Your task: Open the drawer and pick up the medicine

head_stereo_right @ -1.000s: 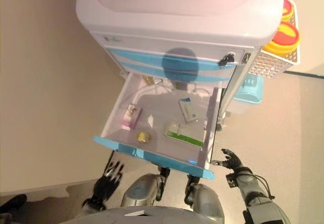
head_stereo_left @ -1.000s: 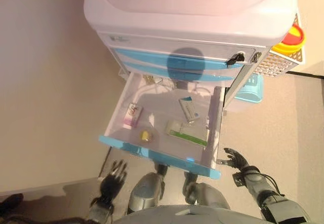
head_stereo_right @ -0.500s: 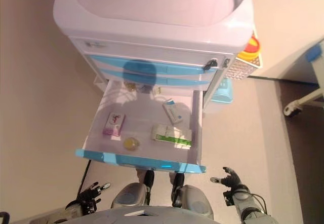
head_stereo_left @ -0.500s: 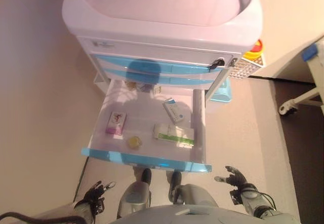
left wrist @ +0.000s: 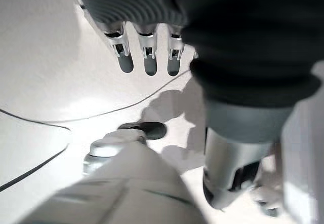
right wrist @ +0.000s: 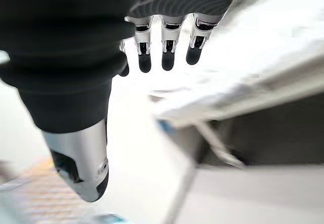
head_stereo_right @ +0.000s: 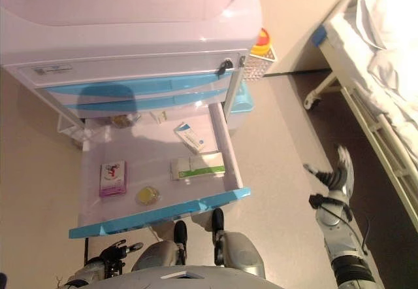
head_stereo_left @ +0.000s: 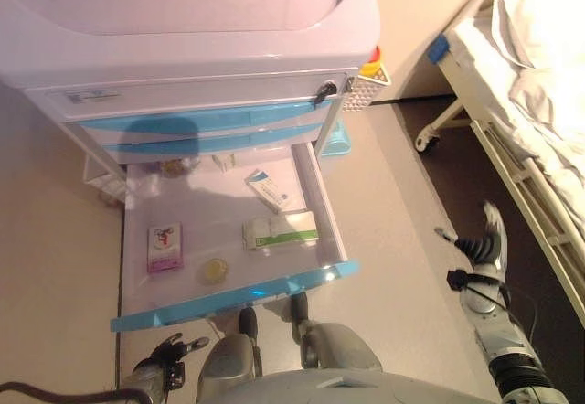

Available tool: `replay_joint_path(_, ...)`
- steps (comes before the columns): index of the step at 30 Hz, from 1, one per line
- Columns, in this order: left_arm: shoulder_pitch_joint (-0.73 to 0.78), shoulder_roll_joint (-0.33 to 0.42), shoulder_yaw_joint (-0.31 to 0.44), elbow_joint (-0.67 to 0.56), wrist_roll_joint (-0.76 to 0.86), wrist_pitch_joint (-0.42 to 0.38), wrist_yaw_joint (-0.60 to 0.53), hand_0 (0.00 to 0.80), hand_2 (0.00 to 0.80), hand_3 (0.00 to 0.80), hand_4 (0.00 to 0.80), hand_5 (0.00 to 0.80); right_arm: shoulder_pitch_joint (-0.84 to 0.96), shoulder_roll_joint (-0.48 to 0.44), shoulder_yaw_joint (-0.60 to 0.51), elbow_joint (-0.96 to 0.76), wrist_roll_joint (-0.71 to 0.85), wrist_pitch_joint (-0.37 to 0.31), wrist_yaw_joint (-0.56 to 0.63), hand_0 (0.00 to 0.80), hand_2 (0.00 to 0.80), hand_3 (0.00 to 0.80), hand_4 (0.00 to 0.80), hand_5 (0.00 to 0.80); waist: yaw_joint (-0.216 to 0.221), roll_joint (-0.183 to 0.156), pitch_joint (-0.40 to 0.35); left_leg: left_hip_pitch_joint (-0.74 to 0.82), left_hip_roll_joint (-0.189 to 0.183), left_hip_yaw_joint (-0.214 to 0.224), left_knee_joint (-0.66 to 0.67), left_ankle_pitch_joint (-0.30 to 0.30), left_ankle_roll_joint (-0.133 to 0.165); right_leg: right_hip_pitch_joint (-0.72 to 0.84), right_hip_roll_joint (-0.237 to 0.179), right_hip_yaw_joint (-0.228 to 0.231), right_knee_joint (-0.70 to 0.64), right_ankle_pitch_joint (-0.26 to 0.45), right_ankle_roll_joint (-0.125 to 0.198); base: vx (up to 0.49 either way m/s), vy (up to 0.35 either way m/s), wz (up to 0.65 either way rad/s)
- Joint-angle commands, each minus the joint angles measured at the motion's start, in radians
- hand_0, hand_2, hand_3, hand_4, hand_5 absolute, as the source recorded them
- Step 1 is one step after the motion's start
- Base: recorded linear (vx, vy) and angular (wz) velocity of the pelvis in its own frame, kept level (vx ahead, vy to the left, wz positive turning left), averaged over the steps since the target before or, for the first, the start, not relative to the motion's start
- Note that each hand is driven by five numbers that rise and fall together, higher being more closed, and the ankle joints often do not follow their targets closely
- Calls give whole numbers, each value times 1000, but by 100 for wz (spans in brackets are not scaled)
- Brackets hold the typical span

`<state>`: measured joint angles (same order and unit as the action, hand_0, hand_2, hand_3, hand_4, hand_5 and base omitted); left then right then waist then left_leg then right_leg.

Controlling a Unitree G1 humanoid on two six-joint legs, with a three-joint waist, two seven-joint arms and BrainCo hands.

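Observation:
The white and blue cart has its bottom drawer pulled out. Inside lie a pink box, a small yellow round thing, a green-and-white medicine box and a blue-and-white box. My right hand is raised over the floor well to the right of the drawer, fingers straight, holding nothing. Low at the drawer's front left corner is my left hand, fingers relaxed and empty.
A bed with white bedding stands on wheels at the right. A mesh basket with a yellow and red container hangs on the cart's right side, above a light-blue bin. Bare floor lies between cart and bed.
The camera has swung right, bringing the bed into view. My right hand has lifted and moved out to the right, away from the drawer. The left hand stays low.

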<state>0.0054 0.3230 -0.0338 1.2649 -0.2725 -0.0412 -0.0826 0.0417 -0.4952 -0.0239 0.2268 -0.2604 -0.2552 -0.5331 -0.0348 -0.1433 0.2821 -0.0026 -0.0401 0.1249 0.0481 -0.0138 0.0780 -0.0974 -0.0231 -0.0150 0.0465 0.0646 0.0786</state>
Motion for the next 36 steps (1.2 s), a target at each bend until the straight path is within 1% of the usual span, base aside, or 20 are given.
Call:
replay_joint_path(1, 18, -10, 2, 26, 67, 7, 0, 0, 0, 0, 0, 0, -81, -117, 25, -195, -44, -136, 114, 0, 0, 0, 0, 0, 2, 19, -20, -37, -58, -62, 49, -99, 10, -10, -6, 12, 73, -30, 27, -45, 17, -14)
replay_joint_path(2, 19, -15, -6, 32, 68, 1, 3, 0, 0, 0, 0, 0, -95, -136, 51, -233, -40, -166, 167, 0, 0, 0, 0, 0, 7, 17, -23, -39, -58, -61, 45, -99, 10, -9, -6, 12, 69, -33, 26, -45, 1, -8)
replay_joint_path(4, 25, -20, -12, 37, 62, -9, 12, 0, 0, 0, 0, 0, -120, -173, 105, -321, -41, -194, 255, 0, 0, 0, 0, 0, 21, 10, -30, -44, -57, -64, 41, -97, 8, -7, -5, 8, 62, -37, 25, -35, -30, -1)
replay_joint_path(6, 27, -20, -17, 40, 52, -18, 18, 0, 0, 0, 0, 0, -137, -195, 140, -350, -30, -236, 318, 0, 0, 0, 0, 0, 30, 4, -34, -45, -57, -70, 38, -97, 7, -3, -3, 6, 58, -40, 23, -21, -62, 9)
replay_joint_path(7, 26, -16, -17, 41, 53, -16, 22, 0, 0, 0, 0, 0, -158, -209, 175, -383, -6, -233, 357, 0, 0, 0, 0, 0, 44, -2, -40, -45, -58, -77, 31, -94, 6, 2, 0, 1, 52, -43, 20, -10, -79, 12)
replay_joint_path(8, 27, -16, -19, 42, 51, -18, 25, 0, 0, 0, 0, 0, -168, -212, 190, -387, -2, -238, 376, 0, 0, 0, 0, 0, 48, -4, -42, -45, -58, -81, 29, -94, 5, 5, 0, -2, 50, -44, 20, -5, -96, 12)
replay_joint_path(11, 24, -8, -38, 36, 33, -16, 44, 0, 0, 0, 0, 0, -259, -220, 301, -373, -2, -232, 455, 0, 0, 0, 0, 0, 84, -15, -54, -46, -60, -112, 9, -81, -2, 22, 7, -20, 36, -53, 10, -5, -79, 17)
replay_joint_path(12, 22, -7, -39, 35, 26, -15, 47, 0, 0, 0, 0, 0, -275, -221, 320, -367, -12, -236, 467, 0, 0, 0, 0, 0, 88, -16, -55, -45, -60, -118, 5, -78, -3, 25, 8, -24, 34, -55, 8, -4, -80, 32)
replay_joint_path(14, 16, -1, -46, 31, 22, -8, 50, 0, 0, 0, 0, 0, -325, -218, 378, -350, -21, -221, 497, 0, 0, 0, 0, 0, 106, -17, -60, -43, -61, -140, -10, -69, -7, 35, 13, -36, 27, -61, 2, 6, -76, 37)
replay_joint_path(15, 16, 0, -54, 30, 23, -9, 54, 0, 0, 0, 0, 0, -358, -216, 419, -338, -28, -207, 512, 0, 0, 0, 0, 0, 121, -17, -64, -39, -62, -158, -24, -60, -11, 42, 17, -45, 23, -66, -3, 24, -81, 45)
replay_joint_path(16, 18, -1, -60, 29, 28, -9, 54, 0, 0, 0, 0, 0, -381, -210, 448, -322, -44, -198, 517, 0, 0, 0, 0, 0, 131, -16, -68, -36, -62, -171, -35, -52, -14, 49, 20, -53, 19, -69, -8, 23, -56, 52)
replay_joint_path(17, 18, -1, -59, 29, 28, -9, 54, 0, 0, 0, 0, 0, -383, -209, 450, -321, -44, -199, 517, 0, 0, 0, 0, 0, 129, -16, -68, -35, -62, -173, -36, -52, -14, 49, 20, -54, 18, -69, -8, 27, -51, 50)
replay_joint_path(18, 20, -3, -70, 30, 40, -14, 52, 0, 0, 0, 0, 0, -421, -199, 494, -287, -64, -188, 522, 0, 0, 0, 0, 0, 151, -12, -75, -33, -64, -193, -51, -43, -20, 56, 23, -66, 11, -75, -15, 28, -38, 47)
replay_joint_path(19, 23, -6, -77, 30, 51, -18, 51, 0, 0, 0, 0, 0, -452, -186, 531, -243, -97, -191, 519, 0, 0, 0, 0, 0, 160, -9, -80, -29, -66, -208, -60, -34, -25, 64, 22, -78, 5, -78, -20, 34, -42, 49)
replay_joint_path(22, 30, -14, -89, 28, 75, -26, 47, 0, 0, 0, 0, 0, -503, -168, 592, -185, -132, -185, 542, 0, 0, 0, 0, 0, 179, 5, -92, -26, -70, -231, -75, -21, -35, 75, 21, -101, -8, -85, -30, 24, -1, 57)
replay_joint_path(27, 22, -24, -97, 14, 76, -27, 50, 0, 0, 0, 0, 0, -575, -121, 689, -72, -234, -169, 558, 0, 0, 0, 0, 0, 211, 25, -104, -30, -79, -266, -78, -6, -47, 90, 14, -137, -10, -104, -44, 17, 8, 37)
replay_joint_path(32, 7, -26, -104, -11, 70, -18, 54, 0, 0, 0, 0, 0, -633, -73, 776, 32, -387, -182, 522, 0, 0, 0, 0, 0, 243, 36, -103, -37, -82, -306, -78, 7, -57, 104, 12, -173, -7, -118, -53, -3, -25, 34)
replay_joint_path(34, 6, -25, -107, -20, 81, -17, 52, 0, 0, 0, 0, 0, -658, -61, 811, 69, -454, -194, 508, 0, 0, 0, 0, 0, 262, 38, -102, -38, -82, -325, -83, 14, -62, 111, 11, -193, -9, -121, -56, -8, -56, 20)
replay_joint_path(36, 7, -22, -104, -21, 92, -17, 49, 0, 0, 0, 0, 0, -675, -58, 835, 86, -485, -200, 498, 0, 0, 0, 0, 0, 272, 37, -102, -38, -80, -338, -89, 21, -67, 118, 11, -208, -14, -122, -57, 12, -47, 24)
